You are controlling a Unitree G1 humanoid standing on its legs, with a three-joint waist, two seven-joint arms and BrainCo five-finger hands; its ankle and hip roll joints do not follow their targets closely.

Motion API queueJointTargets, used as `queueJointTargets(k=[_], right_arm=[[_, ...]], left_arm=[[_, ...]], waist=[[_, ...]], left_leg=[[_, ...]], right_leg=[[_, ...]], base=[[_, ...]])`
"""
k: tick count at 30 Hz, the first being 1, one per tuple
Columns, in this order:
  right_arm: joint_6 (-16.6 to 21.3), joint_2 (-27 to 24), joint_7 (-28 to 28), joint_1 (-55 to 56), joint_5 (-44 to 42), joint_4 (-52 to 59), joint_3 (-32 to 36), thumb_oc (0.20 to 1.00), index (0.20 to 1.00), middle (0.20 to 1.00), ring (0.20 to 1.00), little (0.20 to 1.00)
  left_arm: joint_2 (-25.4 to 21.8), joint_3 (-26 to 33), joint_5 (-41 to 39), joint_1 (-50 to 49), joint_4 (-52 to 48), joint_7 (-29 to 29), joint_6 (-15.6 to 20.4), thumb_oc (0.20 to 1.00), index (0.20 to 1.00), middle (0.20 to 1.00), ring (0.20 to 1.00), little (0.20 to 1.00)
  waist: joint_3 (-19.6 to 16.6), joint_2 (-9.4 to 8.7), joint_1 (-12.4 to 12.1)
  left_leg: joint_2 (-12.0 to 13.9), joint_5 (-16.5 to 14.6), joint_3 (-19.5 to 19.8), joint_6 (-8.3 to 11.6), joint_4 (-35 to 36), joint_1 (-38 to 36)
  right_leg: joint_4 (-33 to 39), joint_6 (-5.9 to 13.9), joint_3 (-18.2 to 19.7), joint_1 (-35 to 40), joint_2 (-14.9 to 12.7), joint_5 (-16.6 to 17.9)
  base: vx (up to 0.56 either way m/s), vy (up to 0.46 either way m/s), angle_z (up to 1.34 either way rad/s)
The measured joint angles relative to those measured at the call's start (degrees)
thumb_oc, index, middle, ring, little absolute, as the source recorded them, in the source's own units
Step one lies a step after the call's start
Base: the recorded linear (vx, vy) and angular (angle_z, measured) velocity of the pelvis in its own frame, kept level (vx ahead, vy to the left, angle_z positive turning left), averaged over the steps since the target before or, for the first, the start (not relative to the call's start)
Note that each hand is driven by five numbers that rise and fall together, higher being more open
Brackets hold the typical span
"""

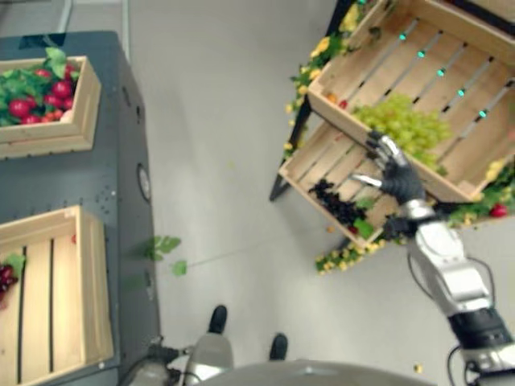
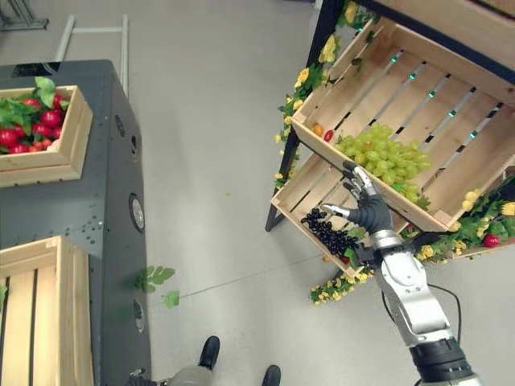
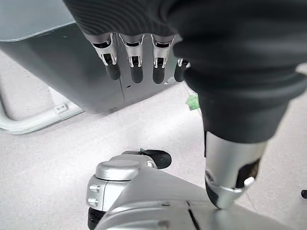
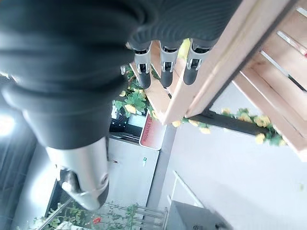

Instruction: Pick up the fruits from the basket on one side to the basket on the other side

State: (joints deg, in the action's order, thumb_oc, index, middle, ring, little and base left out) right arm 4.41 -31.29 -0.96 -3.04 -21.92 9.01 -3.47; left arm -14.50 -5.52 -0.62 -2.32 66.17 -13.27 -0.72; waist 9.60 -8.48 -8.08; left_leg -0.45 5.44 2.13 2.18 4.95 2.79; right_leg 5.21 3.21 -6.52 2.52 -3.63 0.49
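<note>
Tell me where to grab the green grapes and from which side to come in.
Probably from above and the open front: the green grapes lie heaped against the upper crate's low front wall, so curl fingers over the bunch's top. The right hand, open, is at that front edge.

Eye views: head-mounted, looking steeply down; both share the dark table [image 1: 121, 185], floor, tiered wooden crates [image 2: 418, 96].
Left wrist: very close, facing floor.
Right wrist: close, beside a crate edge.

- My right hand [image 2: 368, 207] sits at the upper crate's front wall [image 2: 366, 186], blocking the way to the green grapes [image 2: 385, 161].
- Open floor [image 2: 217, 161] separates the shelf from the grey table [image 2: 96, 217].
</note>
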Motion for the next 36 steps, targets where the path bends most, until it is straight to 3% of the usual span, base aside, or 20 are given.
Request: queueJointTargets(k=[12, 17, 22, 24, 25, 28, 29, 30, 31, 32, 33, 35, 36], right_arm=[[0.3, 1.4, 3.1, 5.9, 1.0, 1.1, -3.3, 1.0, 1.0, 1.0, 1.0, 1.0], [0.2, 3.3, 4.2, 9.3, 1.7, -1.7, -7.8, 1.0, 1.0, 1.0, 1.0, 1.0], [-0.1, 4.1, 4.2, 11.8, 5.4, -9.7, -9.4, 1.0, 1.0, 1.0, 1.0, 1.0], [0.0, 4.4, 4.1, 12.7, 6.7, -12.8, -10.3, 1.0, 1.0, 1.0, 1.0, 1.0], [0.2, 5.6, 4.1, 12.6, 7.8, -16.0, -11.0, 1.0, 1.0, 1.0, 1.0, 1.0], [-0.2, 7.8, 2.9, 11.7, 10.0, -24.3, -11.8, 1.0, 1.0, 1.0, 1.0, 1.0], [-0.1, 8.1, 2.7, 11.7, 10.1, -27.2, -12.2, 1.0, 1.0, 1.0, 1.0, 1.0], [-0.3, 8.4, 2.4, 11.6, 10.9, -30.4, -12.4, 1.0, 1.0, 1.0, 1.0, 1.0], [-1.3, 8.3, 1.9, 12.3, 12.0, -32.0, -12.6, 1.0, 1.0, 1.0, 1.0, 1.0], [-1.3, 8.3, 1.7, 12.8, 12.3, -32.8, -12.6, 1.0, 1.0, 1.0, 1.0, 1.0], [-1.3, 7.6, 1.3, 12.9, 12.3, -34.5, -12.4, 1.0, 1.0, 1.0, 1.0, 1.0], [-1.6, 7.6, 0.8, 13.6, 12.3, -37.4, -12.3, 1.0, 1.0, 1.0, 1.0, 1.0], [-2.0, 8.5, 0.8, 13.5, 12.5, -39.4, -12.4, 1.0, 1.0, 1.0, 1.0, 1.0]], left_arm=[[-0.3, 0.3, 2.3, -0.9, 0.5, -0.2, 0.1, 1.0, 1.0, 1.0, 1.0, 1.0], [-0.2, 1.4, 2.3, -1.1, 1.4, -0.2, 0.1, 1.0, 1.0, 1.0, 1.0, 1.0], [-0.2, 1.7, 2.4, -0.6, 3.9, -0.4, 0.1, 1.0, 1.0, 1.0, 1.0, 1.0], [0.2, 1.3, 2.8, -0.3, 4.8, -0.4, 0.0, 1.0, 1.0, 1.0, 1.0, 1.0], [-0.6, 0.9, 3.7, -0.1, 5.2, -0.5, 0.0, 1.0, 1.0, 1.0, 1.0, 1.0], [-0.3, 0.3, 4.3, 0.5, 6.0, -0.5, 0.1, 1.0, 1.0, 1.0, 1.0, 1.0], [-0.4, -0.2, 4.3, 0.9, 6.3, -0.6, 0.1, 1.0, 1.0, 1.0, 1.0, 1.0], [0.0, -0.7, 4.3, 1.4, 6.6, -0.5, 0.1, 1.0, 1.0, 1.0, 1.0, 1.0], [0.2, -1.3, 4.3, 2.0, 6.8, -0.4, 0.2, 1.0, 1.0, 1.0, 1.0, 1.0], [0.4, -1.3, 4.3, 2.9, 6.8, -0.4, 0.4, 1.0, 1.0, 1.0, 1.0, 1.0], [1.7, -3.0, 4.3, 3.0, 8.0, -0.3, 0.4, 1.0, 1.0, 1.0, 1.0, 1.0], [2.7, -4.7, 4.3, 3.7, 8.2, -0.2, 0.5, 1.0, 1.0, 1.0, 1.0, 1.0], [2.4, -5.3, 4.3, 3.3, 7.3, -0.1, 1.3, 1.0, 1.0, 1.0, 1.0, 1.0]], waist=[[-2.5, -0.89, 1.8], [-2.9, -1.51, 2.3], [-1.8, 0.52, 3.4], [-1.2, 1.52, 5.6], [-1.2, 1.48, 5.9], [-1.3, 1.34, 5.8], [-1.3, 1.97, 6.0], [-1.3, 2.91, 6.8], [-1.0, 3.15, 7.7], [-0.6, 3.05, 8.6], [-0.3, 5.98, 8.8], [-0.2, 7.77, 9.4], [-1.1, 8.02, 10.4]], left_leg=[[-0.6, -0.7, -1.2, -0.71, 0.0, -0.4], [-0.6, -1.0, -1.1, -1.16, 0.1, -0.8], [0.6, -1.0, 3.6, -1.9, 0.3, -1.5], [1.1, -0.4, 6.5, -2.7, 0.1, -2.2], [1.3, -0.2, 8.4, -3.0, -0.2, -2.0], [-0.4, -0.2, 10.5, -2.76, -0.8, -0.8], [-0.9, -0.3, 12.1, -2.68, -1.1, 0.2], [-0.9, -0.4, 14.5, -2.6, -1.3, 1.2], [-1.6, -1.0, 15.2, -2.26, -1.8, 1.0], [-2.5, -2.0, 14.4, -2.73, -5.9, 2.0], [-2.7, -7.2, 17.0, -1.17, -12.9, 3.9], [-2.8, -6.0, 22.5, -0.38, -11.3, 2.3], [-2.1, -5.4, 24.0, -0.85, -8.5, 1.8]], right_leg=[[0.0, 0.72, 1.3, 0.1, -0.8, 0.4], [-0.8, 1.01, 1.4, 0.2, -0.9, 0.2], [-13.1, 3.17, 2.7, -3.7, 0.1, -2.2], [-19.2, 3.24, 5.0, -6.5, 1.2, -4.1], [-18.7, 2.88, 8.1, -6.7, 3.3, -6.1], [-10.9, 2.61, 8.6, -6.2, 4.0, -5.8], [-9.8, 0.49, 9.4, -6.0, 4.3, -3.3], [-9.4, 0.44, 12.1, -5.0, 5.9, -3.5], [-7.9, -1.7, 13.6, -4.2, 6.7, -4.0], [-9.0, -2.84, 14.1, -3.5, 6.5, -3.5], [-14.1, -2.31, 16.0, -3.8, 8.5, -5.3], [-21.2, -3.03, 21.3, -6.2, 10.2, -6.4], [-21.4, -1.75, 21.8, -7.4, 9.5, -8.2]], base=[[0.0, 0.049, -0.05], [0.01, 0.041, 0.0], [0.03, 0.055, 0.2], [0.1, 0.018, 0.5], [0.09, -0.046, 0.29], [0.15, -0.082, 0.49], [0.12, -0.032, 0.85], [0.16, -0.115, 1.31], [0.15, -0.152, 1.15], [0.18, -0.211, 1.3], [0.11, -0.202, 1.01], [0.09, -0.2, 1.26], [0.06, -0.157, 1.24]])
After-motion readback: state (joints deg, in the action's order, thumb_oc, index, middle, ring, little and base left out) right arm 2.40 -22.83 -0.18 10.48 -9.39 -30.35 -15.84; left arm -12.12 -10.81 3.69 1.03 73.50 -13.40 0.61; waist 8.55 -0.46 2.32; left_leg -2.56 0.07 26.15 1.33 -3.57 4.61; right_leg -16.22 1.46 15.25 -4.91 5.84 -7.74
